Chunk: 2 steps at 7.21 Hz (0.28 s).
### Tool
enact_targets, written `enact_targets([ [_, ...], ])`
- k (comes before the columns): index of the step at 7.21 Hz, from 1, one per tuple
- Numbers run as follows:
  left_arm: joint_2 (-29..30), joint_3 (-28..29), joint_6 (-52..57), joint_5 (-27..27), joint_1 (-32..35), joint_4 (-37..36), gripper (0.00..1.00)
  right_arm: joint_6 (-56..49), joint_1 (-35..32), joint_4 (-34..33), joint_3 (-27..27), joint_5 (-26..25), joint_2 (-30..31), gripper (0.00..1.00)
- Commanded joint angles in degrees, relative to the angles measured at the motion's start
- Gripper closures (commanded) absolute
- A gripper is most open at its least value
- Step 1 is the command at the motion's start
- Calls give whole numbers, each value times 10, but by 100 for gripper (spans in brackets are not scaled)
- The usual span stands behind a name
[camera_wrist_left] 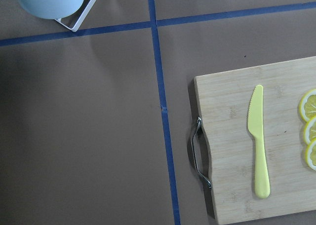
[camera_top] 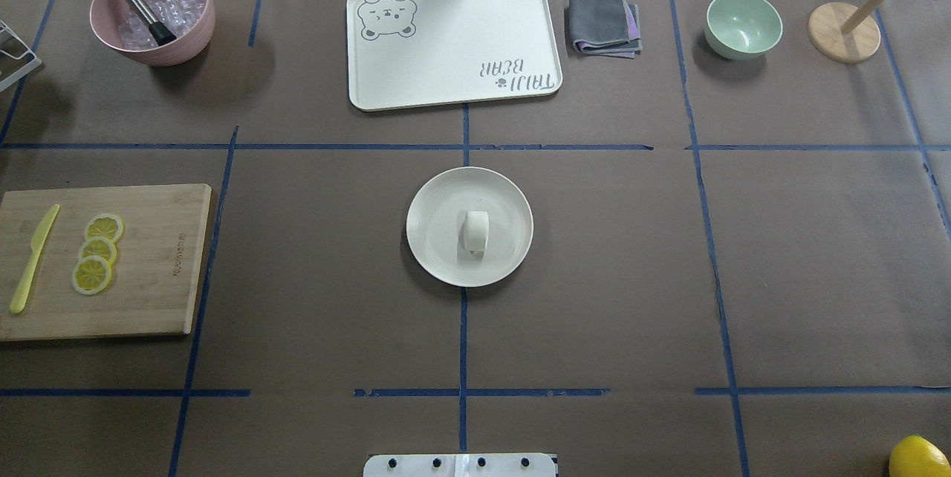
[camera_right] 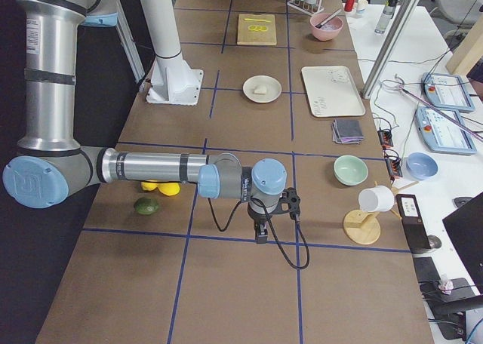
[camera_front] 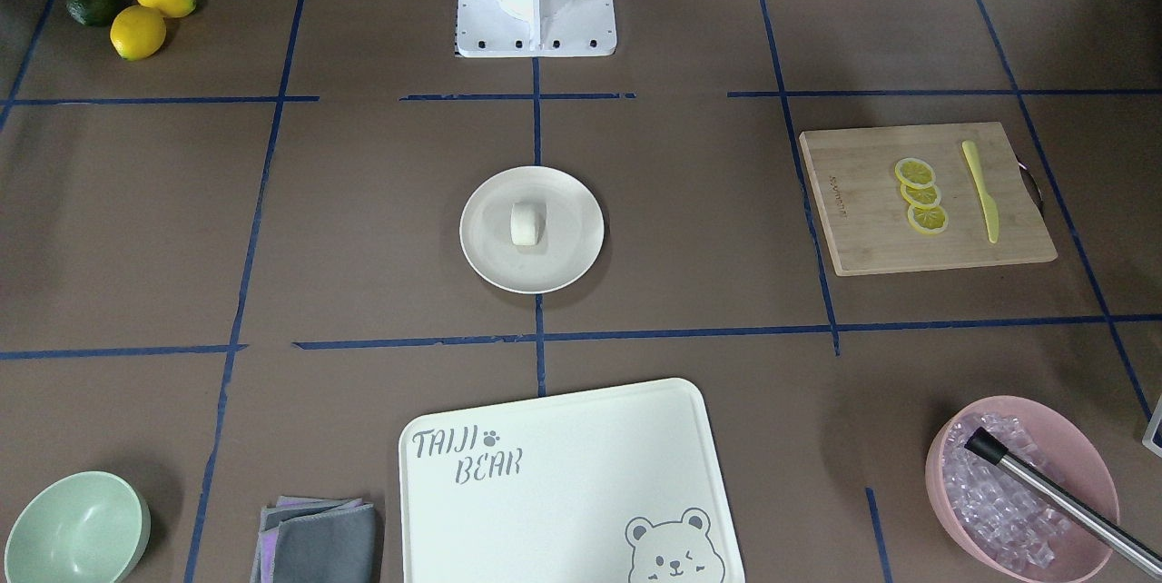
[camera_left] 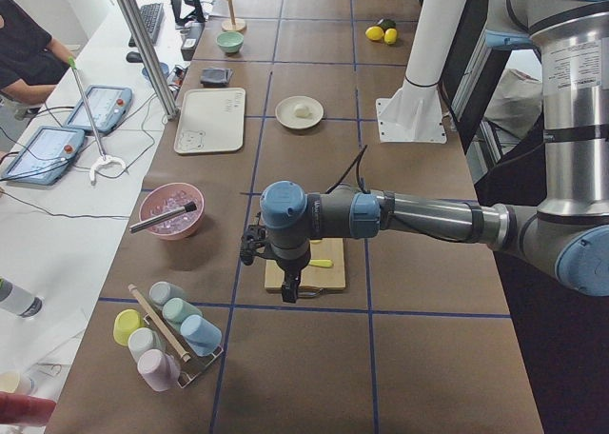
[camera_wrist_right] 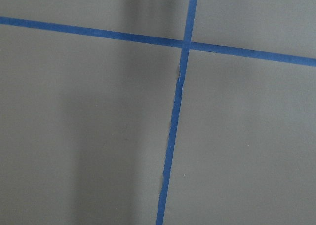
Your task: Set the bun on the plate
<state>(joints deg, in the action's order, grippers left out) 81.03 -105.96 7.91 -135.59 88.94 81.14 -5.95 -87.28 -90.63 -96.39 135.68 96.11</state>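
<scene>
The small cream bun (camera_front: pixel 525 224) (camera_top: pixel 475 232) lies in the middle of the round off-white plate (camera_front: pixel 567 251) (camera_top: pixel 435 243) at the table's centre, also seen from the sides as the bun (camera_left: pixel 303 111) (camera_right: pixel 260 90). No gripper is near it. My left gripper (camera_left: pixel 288 286) hangs far off over the end of the wooden cutting board, and I cannot tell whether it is open or shut. My right gripper (camera_right: pixel 261 232) hangs over bare table at the opposite end, its state also unclear. Neither wrist view shows any fingers.
A cutting board (camera_top: pixel 148 299) carries lemon slices (camera_top: pixel 96 250) and a yellow knife (camera_wrist_left: pixel 258 141). The TAIJI BEAR tray (camera_top: pixel 453 42), a pink ice bowl (camera_top: pixel 189 24), a grey cloth (camera_top: pixel 602 22) and a green bowl (camera_top: pixel 743 24) line the far edge. Lemons (camera_front: pixel 150 15) sit near the robot's right.
</scene>
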Motion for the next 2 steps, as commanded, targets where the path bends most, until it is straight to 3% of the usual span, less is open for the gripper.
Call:
enact_targets([
  [1,3,0,1,2,-9,-2,0,0,0,1,0,0,0,0],
  [2,3,-2,1,2,-10,-2,0,0,0,1,0,0,0,0],
])
